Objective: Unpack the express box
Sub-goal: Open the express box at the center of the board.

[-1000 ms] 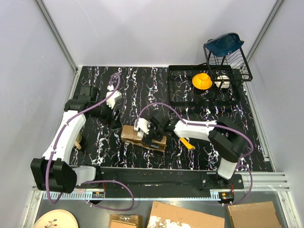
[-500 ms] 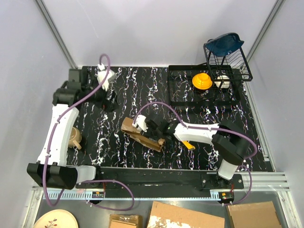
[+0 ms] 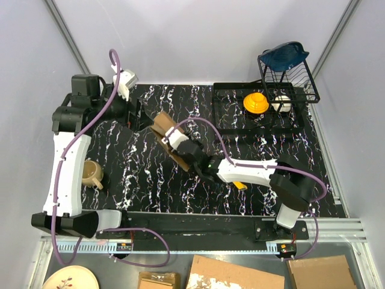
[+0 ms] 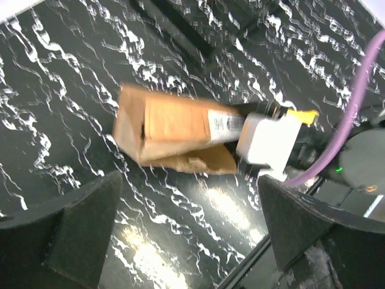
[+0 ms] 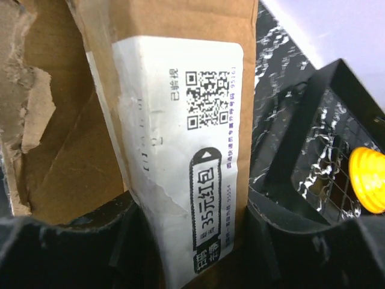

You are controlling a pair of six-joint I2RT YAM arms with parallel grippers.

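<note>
The express box [image 3: 163,127] is a small brown carton with a white label [image 5: 180,120] and a torn open flap. My right gripper [image 3: 178,144] is shut on its labelled end, and the box [image 5: 150,36] fills the gap between the fingers [image 5: 301,241]. It is held tilted toward the back left. In the left wrist view the box [image 4: 171,129] lies ahead of my left gripper [image 4: 192,235], which is open with only tabletop between its fingers. In the top view the left gripper [image 3: 137,113] hangs just left of the box, apart from it.
A yellow-and-black utility knife [image 3: 239,184] lies under the right forearm. A tan mug [image 3: 91,173] stands at the left. A black tray [image 3: 228,123] at the back right holds a yellow object [image 3: 255,102]; a wire rack [image 3: 289,75] stands beside it.
My right gripper shut on the box and carried it from the table's middle toward the back left, tilting it. The left arm drew back and up, its jaws opening wider.
</note>
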